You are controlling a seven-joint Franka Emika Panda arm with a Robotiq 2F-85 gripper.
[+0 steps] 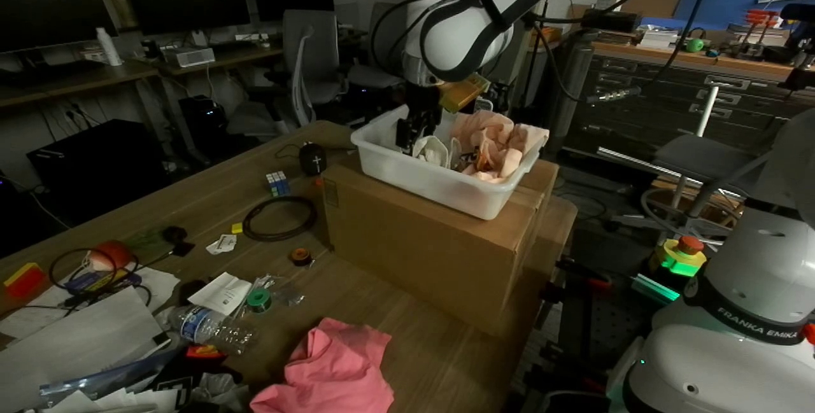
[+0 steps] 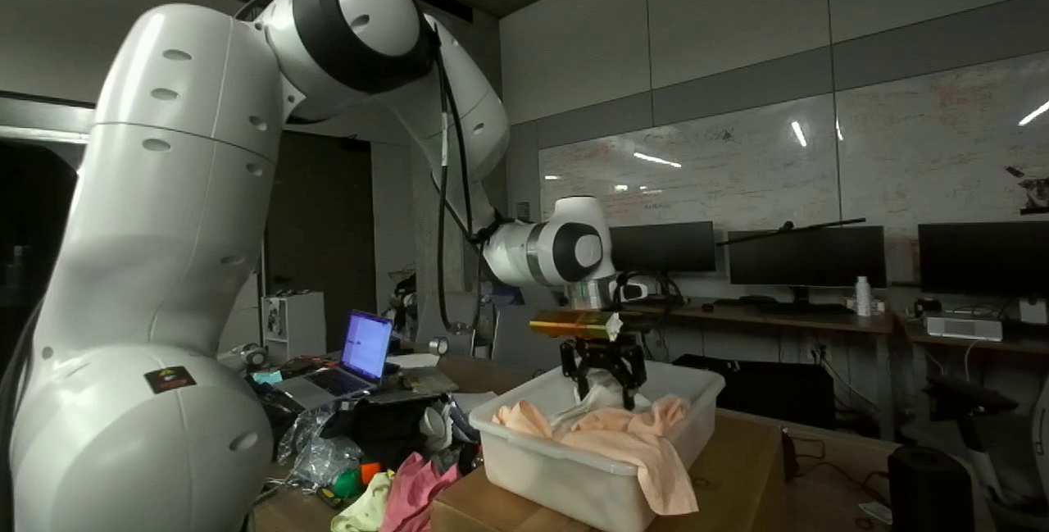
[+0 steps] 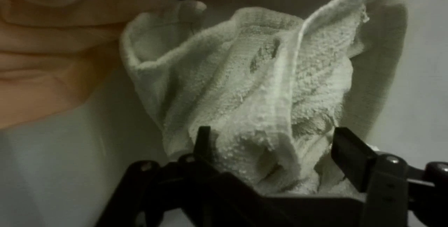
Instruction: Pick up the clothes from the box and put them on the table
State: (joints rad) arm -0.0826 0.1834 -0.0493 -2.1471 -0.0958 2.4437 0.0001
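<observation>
Lying partly between the 2 spread fingers of the gripper [image 3: 271, 137] is white cloth [image 3: 238, 90].

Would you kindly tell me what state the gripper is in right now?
Gripper: open, its jaws apart on either side of the off-white cloth, with no grasp visible.

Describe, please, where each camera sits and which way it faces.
An exterior view: close beside the arm, nearly level toward the whiteboard; arm and gripper show.
An exterior view: raised, near the pink cloth, angled down toward the plastic tub; arm, base and gripper show.
Wrist view: above the white towel, facing down; gripper fingers show.
Both exterior views share tub, arm, gripper.
</observation>
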